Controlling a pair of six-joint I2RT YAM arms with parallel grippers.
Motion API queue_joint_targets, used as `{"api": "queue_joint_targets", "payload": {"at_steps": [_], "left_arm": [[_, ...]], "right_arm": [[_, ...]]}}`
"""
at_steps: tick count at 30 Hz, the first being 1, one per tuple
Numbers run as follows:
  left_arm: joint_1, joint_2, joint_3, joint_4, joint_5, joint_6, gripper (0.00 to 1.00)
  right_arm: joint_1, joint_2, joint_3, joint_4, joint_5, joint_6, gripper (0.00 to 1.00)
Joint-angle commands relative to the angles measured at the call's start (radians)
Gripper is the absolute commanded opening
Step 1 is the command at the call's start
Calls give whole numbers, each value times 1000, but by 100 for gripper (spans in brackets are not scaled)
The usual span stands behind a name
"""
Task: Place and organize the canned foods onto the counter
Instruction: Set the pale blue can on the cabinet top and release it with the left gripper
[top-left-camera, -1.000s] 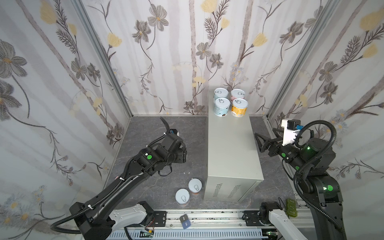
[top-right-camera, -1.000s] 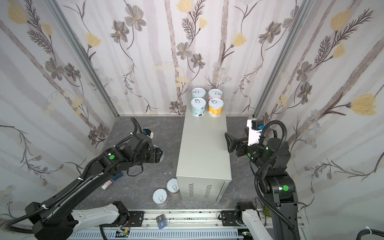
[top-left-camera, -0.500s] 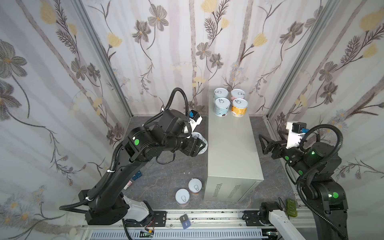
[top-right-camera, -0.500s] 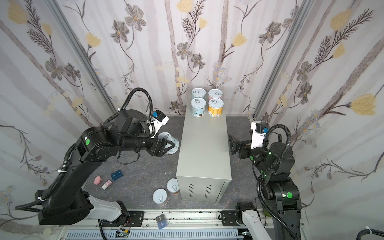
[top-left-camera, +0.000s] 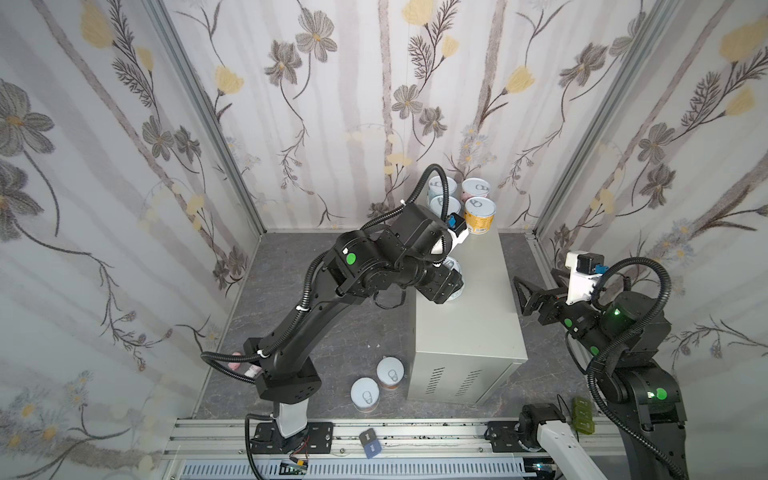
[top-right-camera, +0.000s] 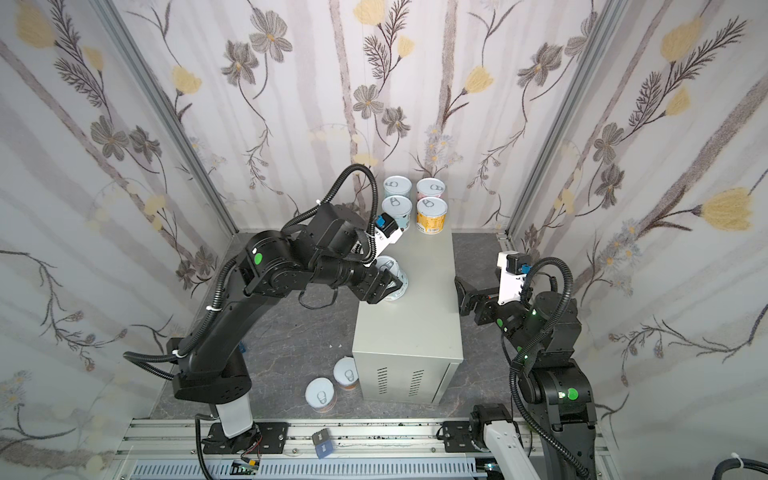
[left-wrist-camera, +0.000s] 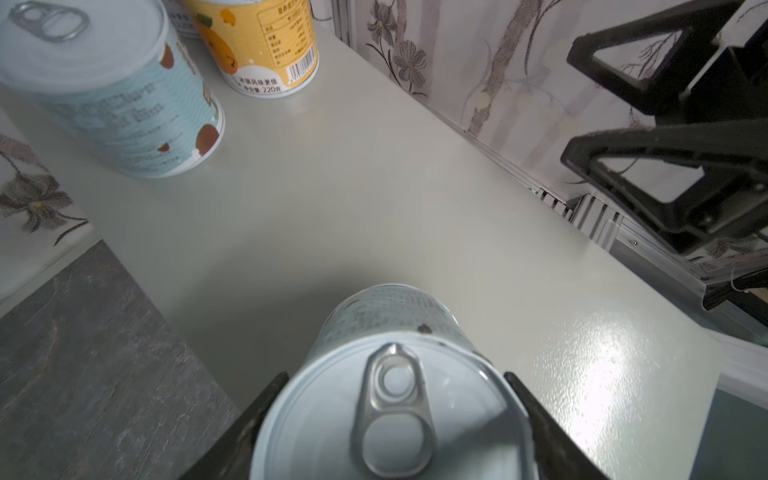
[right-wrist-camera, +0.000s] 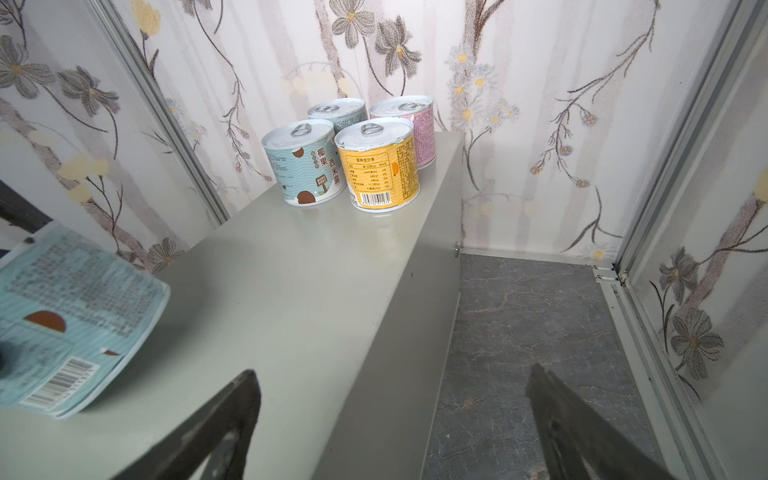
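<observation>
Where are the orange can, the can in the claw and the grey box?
orange can (top-right-camera: 432, 222): a top view, its label.
held can (left-wrist-camera: 392, 419): left wrist view, its lid.
grey box (top-left-camera: 478, 320): a top view, bare top.

- Four upright cans cluster at the far end of the counter (right-wrist-camera: 291, 270): front blue can (right-wrist-camera: 305, 166), orange can (right-wrist-camera: 380, 166), pink can (right-wrist-camera: 419, 129), rear blue can (right-wrist-camera: 336, 114).
- A tilted blue can (right-wrist-camera: 70, 316) hangs over its near part.
- The right gripper (right-wrist-camera: 392, 372) gapes wide across the counter's edge.

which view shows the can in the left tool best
Left wrist: the held can is close up, lid and pull tab clear, in the left tool. Right wrist shows its label and barcode; in both top views the arm mostly hides it.
</observation>
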Motion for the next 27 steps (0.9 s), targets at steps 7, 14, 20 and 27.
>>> {"api": "queue_joint_targets", "payload": {"at_steps": [7, 14, 20, 27], "left_arm": [[-10, 172, 133, 49, -21, 25, 76], [-8, 198, 121, 182, -12, 25, 85], [8, 125, 94, 250, 4, 14, 99], [82, -151, -208, 396, 73, -28, 100]], "right_arm": [[2, -9, -36, 55, -17, -14, 100], [1, -19, -50, 62, -31, -22, 100], [12, -27, -79, 82, -160, -60, 100], [132, -8, -61, 88, -127, -82, 100]]}}
